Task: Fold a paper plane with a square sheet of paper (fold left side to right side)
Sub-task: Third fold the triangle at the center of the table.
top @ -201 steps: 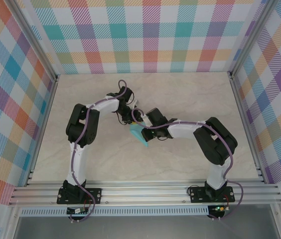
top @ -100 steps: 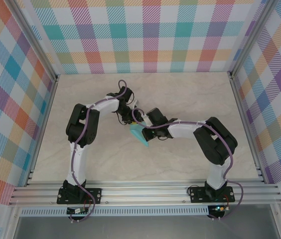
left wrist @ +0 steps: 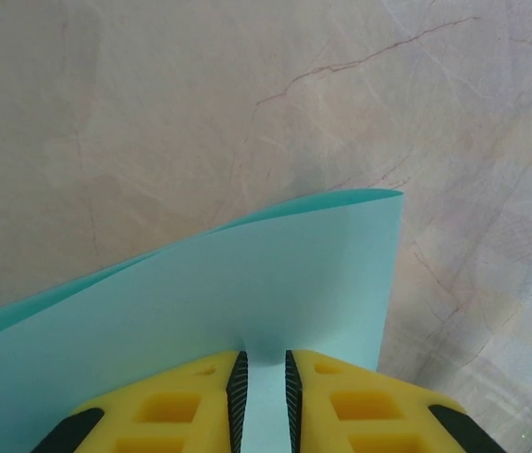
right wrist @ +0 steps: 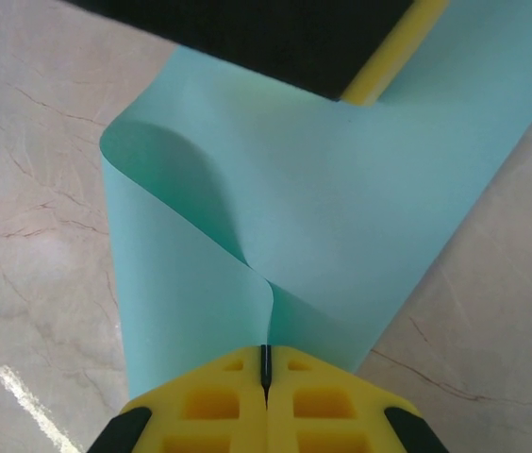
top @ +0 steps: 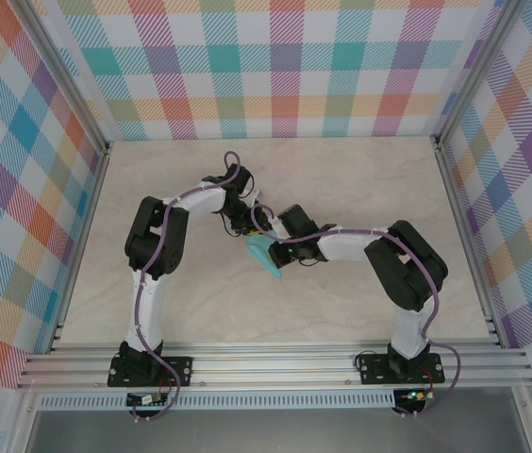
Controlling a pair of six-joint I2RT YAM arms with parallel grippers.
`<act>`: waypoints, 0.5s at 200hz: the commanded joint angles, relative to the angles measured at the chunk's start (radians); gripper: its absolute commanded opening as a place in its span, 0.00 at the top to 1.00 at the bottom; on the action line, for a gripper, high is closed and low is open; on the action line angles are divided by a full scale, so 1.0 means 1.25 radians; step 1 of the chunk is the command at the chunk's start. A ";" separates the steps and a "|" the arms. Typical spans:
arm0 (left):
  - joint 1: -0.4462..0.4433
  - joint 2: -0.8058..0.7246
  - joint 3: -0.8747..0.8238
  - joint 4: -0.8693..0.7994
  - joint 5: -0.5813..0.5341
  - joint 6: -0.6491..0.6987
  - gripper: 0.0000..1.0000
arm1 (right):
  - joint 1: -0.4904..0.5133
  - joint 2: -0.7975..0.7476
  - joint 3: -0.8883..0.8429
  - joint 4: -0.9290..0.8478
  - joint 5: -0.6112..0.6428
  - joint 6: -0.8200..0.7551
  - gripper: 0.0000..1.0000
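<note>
Right hand (right wrist: 265, 357) clamped on square sheet of paper (right wrist: 341, 217); left hand (left wrist: 263, 366) slightly apart, sheet seemingly between jaws

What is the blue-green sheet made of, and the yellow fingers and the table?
The sheet looks like thin matte paper: it curls and creases softly. The yellow fingers seem moulded plastic, with hollow pockets. The table looks like marble with brown veins, though it may be a printed surface.
</note>
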 commanded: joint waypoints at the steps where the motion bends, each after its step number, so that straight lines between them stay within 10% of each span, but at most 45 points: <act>1: -0.022 0.035 -0.017 -0.032 -0.019 0.008 0.79 | -0.003 -0.013 -0.011 0.012 -0.032 0.010 1.00; 100: -0.022 0.034 -0.018 -0.030 -0.023 0.007 0.79 | -0.003 -0.015 -0.027 0.008 -0.003 0.018 1.00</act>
